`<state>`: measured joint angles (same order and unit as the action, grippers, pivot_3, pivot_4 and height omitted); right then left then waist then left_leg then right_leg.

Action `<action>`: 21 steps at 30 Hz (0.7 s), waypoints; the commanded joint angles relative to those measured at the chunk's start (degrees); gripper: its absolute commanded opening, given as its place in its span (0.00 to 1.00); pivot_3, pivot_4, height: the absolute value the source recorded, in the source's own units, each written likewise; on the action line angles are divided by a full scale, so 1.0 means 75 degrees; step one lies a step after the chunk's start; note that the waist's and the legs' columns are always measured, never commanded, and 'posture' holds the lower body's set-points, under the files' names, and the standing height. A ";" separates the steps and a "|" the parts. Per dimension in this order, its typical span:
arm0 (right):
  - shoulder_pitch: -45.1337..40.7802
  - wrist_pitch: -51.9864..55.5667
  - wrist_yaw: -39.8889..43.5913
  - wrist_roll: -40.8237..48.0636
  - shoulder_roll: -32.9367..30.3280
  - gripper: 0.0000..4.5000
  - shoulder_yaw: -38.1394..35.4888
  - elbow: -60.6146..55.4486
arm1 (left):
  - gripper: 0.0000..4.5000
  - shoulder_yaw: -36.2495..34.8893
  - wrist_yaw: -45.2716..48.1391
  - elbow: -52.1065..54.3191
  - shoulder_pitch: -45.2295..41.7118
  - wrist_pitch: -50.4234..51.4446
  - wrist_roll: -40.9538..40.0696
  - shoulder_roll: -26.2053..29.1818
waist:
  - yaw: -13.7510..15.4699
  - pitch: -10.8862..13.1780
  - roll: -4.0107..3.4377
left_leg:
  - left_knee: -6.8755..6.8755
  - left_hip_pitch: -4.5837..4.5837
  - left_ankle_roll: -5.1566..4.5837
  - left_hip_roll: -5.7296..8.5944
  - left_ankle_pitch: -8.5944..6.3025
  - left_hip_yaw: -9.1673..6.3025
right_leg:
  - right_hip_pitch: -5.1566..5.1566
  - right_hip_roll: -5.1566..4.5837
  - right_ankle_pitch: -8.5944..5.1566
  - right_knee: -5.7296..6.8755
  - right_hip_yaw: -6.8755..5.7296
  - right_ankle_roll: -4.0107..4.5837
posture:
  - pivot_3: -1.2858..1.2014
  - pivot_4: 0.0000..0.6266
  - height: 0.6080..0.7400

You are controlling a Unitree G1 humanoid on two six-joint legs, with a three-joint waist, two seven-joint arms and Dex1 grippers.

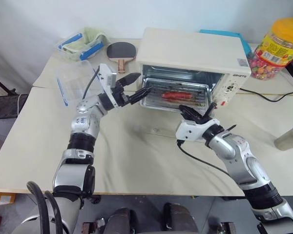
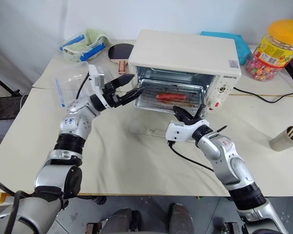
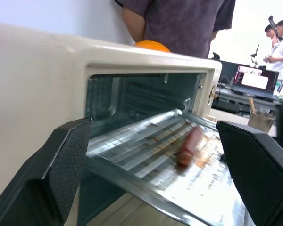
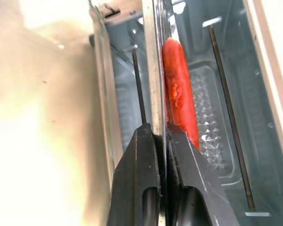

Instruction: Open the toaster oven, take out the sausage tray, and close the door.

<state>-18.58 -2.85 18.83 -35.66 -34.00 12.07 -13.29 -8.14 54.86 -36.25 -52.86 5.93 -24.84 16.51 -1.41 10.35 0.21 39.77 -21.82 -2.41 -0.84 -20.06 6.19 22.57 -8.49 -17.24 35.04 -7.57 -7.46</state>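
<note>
The cream toaster oven (image 1: 190, 51) stands at the back of the table with its front open; the door (image 1: 156, 127) lies folded down before it, its glass hard to make out. The shiny ribbed sausage tray (image 1: 158, 100) sticks partly out of the opening, with the red sausage (image 1: 176, 95) on it. My right gripper (image 1: 194, 112) is shut on the tray's front rim (image 4: 156, 70), the sausage (image 4: 179, 94) just beyond its fingers. My left gripper (image 1: 139, 84) is open at the tray's left end, its fingers (image 3: 61, 165) spread beside the tray (image 3: 170, 160) without touching it.
A candy jar (image 1: 278, 46) stands at the back right, with a black cable (image 1: 268, 97) running from the oven. A paddle (image 1: 121, 51), a blue-clipped box (image 1: 80, 45) and a clear container (image 1: 75, 80) lie to the left. A cup (image 1: 290, 137) stands at the right edge. People (image 3: 179, 23) stand off to the right.
</note>
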 commanded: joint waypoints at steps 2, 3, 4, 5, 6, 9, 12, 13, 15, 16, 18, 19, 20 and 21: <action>0.0335 0.0013 0.0190 0.0041 -0.0251 0.01 -0.0464 -0.0721 | 1.00 -0.0241 -0.0095 0.1015 0.0313 0.0816 -0.0432 0.0206 | 0.0045 0.0000 0.0000 | 0.0002 -0.0002 0.0000 0.0002 0.0000 -0.0002 | 0.0000 -0.0002 0.0000 -0.0001 -0.0001 0.0000 | 0.52 0.24 1.00; 0.0456 -0.0016 0.0244 0.0041 -0.0296 0.01 -0.0503 -0.0871 | 1.00 -0.0296 -0.0164 0.1299 0.0455 0.1153 -0.0561 0.0278 | 0.0058 0.0000 0.0000 | 0.0003 -0.0003 -0.0001 0.0003 0.0000 -0.0003 | 0.0000 -0.0002 0.0000 -0.0001 -0.0001 0.0000 | 0.52 0.24 1.00; 0.0574 -0.0063 0.0272 0.0037 -0.0343 0.01 -0.0553 -0.1019 | 1.00 -0.0355 -0.0291 0.1557 0.0587 0.1483 -0.0668 0.0347 | 0.0069 0.0000 0.0000 | 0.0004 -0.0005 -0.0001 0.0002 -0.0001 -0.0004 | 0.0000 -0.0002 0.0000 -0.0003 -0.0001 0.0000 | 0.52 0.24 1.00; 0.0690 -0.0080 0.0294 0.0055 -0.0366 0.01 -0.0607 -0.1154 | 1.00 -0.0411 -0.0422 0.1804 0.0714 0.1802 -0.0767 0.0415 | 0.0085 0.0000 0.0000 | 0.0004 -0.0005 -0.0001 0.0002 -0.0001 -0.0007 | 0.0000 -0.0002 0.0000 -0.0003 -0.0002 0.0000 | 0.52 0.24 1.00; 0.0820 -0.0138 0.0312 0.0070 -0.0411 0.01 -0.0653 -0.1281 | 1.00 -0.0475 -0.0555 0.2123 0.0879 0.2195 -0.0923 0.0485 | 0.0099 0.0000 0.0000 | 0.0003 -0.0006 -0.0001 0.0002 -0.0001 -0.0009 | 0.0001 -0.0002 0.0000 -0.0003 -0.0003 0.0000 | 0.52 0.24 1.00; 0.1113 -0.0231 0.0403 0.0107 -0.0481 0.01 -0.0761 -0.1498 | 1.00 -0.0484 -0.1195 0.2949 0.1301 0.3780 -0.1167 0.0831 | 0.0159 0.0000 0.0001 | 0.0003 -0.0009 -0.0001 0.0001 -0.0001 -0.0014 | 0.0001 -0.0002 0.0000 -0.0005 -0.0002 0.0000 | 0.52 0.24 1.00; 0.1235 -0.0422 0.0366 0.0117 -0.0466 0.01 -0.0765 -0.1630 | 1.00 -0.0707 -0.1513 0.3673 0.1652 0.5408 -0.1996 0.0985 | 0.0173 0.0000 0.0001 | 0.0012 -0.0009 -0.0001 0.0001 -0.0001 -0.0015 | -0.0001 -0.0002 0.0000 -0.0001 0.0000 0.0000 | 0.52 0.24 1.00; 0.1244 -0.0490 0.0352 0.0123 -0.0464 0.01 -0.0756 -0.1655 | 1.00 -0.0795 -0.1632 0.3853 0.1718 0.5852 -0.2246 0.0991 | 0.0181 0.0001 0.0001 | 0.0014 -0.0009 0.0000 0.0000 0.0000 -0.0019 | -0.0002 -0.0002 0.0000 0.0002 0.0001 0.0000 | 0.52 0.24 1.00; 0.1229 -0.0698 0.0387 0.0167 -0.0482 0.01 -0.0685 -0.1641 | 1.00 -0.0939 -0.1929 0.4143 0.1802 0.6921 -0.2763 0.1021 | 0.0189 0.0001 0.0001 | 0.0027 -0.0016 0.0000 0.0000 0.0000 -0.0037 | -0.0010 -0.0002 0.0000 0.0002 0.0000 0.0000 | 0.52 0.24 1.00; 0.1214 -0.0787 0.0383 0.0208 -0.0460 0.01 -0.0669 -0.1628 | 1.00 -0.1031 -0.2083 0.4221 0.1810 0.7280 -0.2963 0.0990 | 0.0190 0.0001 0.0001 | 0.0033 -0.0023 0.0000 0.0001 0.0000 -0.0044 | -0.0010 -0.0002 0.0000 0.0001 -0.0003 0.0000 | 0.52 0.24 1.00; 0.1113 -0.0981 0.0372 0.0243 -0.0421 0.01 -0.0612 -0.1564 | 1.00 -0.1187 -0.2377 0.4263 0.1762 0.7992 -0.3320 0.0924 | 0.0182 0.0001 0.0001 | 0.0037 -0.0025 0.0000 0.0002 0.0000 -0.0048 | -0.0010 -0.0002 0.0000 0.0002 -0.0003 0.0000 | 0.52 0.24 1.00; 0.1039 -0.1074 0.0368 0.0268 -0.0392 0.01 -0.0568 -0.1523 | 1.00 -0.1214 -0.2508 0.4282 0.1737 0.8259 -0.3437 0.0895 | 0.0177 0.0001 0.0001 | 0.0036 -0.0024 0.0001 0.0001 0.0000 -0.0048 | -0.0010 -0.0002 0.0000 0.0005 -0.0003 0.0000 | 0.52 0.24 1.00; 0.0965 -0.1143 0.0390 0.0266 -0.0375 0.01 -0.0512 -0.1478 | 1.00 -0.1248 -0.2675 0.4278 0.1704 0.8541 -0.3539 0.0868 | 0.0174 0.0001 0.0001 | 0.0036 -0.0025 0.0003 0.0001 0.0001 -0.0048 | -0.0010 0.0000 0.0000 0.0004 -0.0003 0.0000 | 0.52 0.24 1.00; 0.0884 -0.1226 0.0382 0.0259 -0.0353 0.01 -0.0466 -0.1421 | 1.00 -0.1333 -0.2861 0.4217 0.1650 0.8821 -0.3657 0.0813 | 0.0174 0.0001 0.0001 | 0.0036 -0.0024 0.0004 0.0001 0.0002 -0.0049 | -0.0010 0.0000 0.0000 0.0004 -0.0004 0.0000 | 0.52 0.24 1.00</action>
<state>-10.65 -10.33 22.25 -34.60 -37.21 8.72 -22.45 -16.57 35.22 -6.36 -39.14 68.87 -49.55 22.91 -0.11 10.35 0.22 40.04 -22.00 -2.37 -0.83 -20.04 5.82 22.49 -8.48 -17.24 35.08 -7.60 -7.46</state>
